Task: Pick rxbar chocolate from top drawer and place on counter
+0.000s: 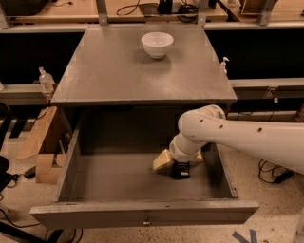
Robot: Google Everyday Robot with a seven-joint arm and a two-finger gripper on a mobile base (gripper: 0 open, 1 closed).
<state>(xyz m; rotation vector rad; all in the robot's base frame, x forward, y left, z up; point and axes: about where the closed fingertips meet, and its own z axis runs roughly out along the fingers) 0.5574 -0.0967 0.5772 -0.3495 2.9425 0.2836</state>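
In the camera view, the gripper hangs low inside the open top drawer, right at the black rxbar chocolate on the drawer floor. It is not yet closed on the bar. A white bowl stands on the table above.

Floor: speckled beige
Box: cardboard, left
Benches: wooden, behind
Cable: right, on floor
Jaws: low in drawer, right side
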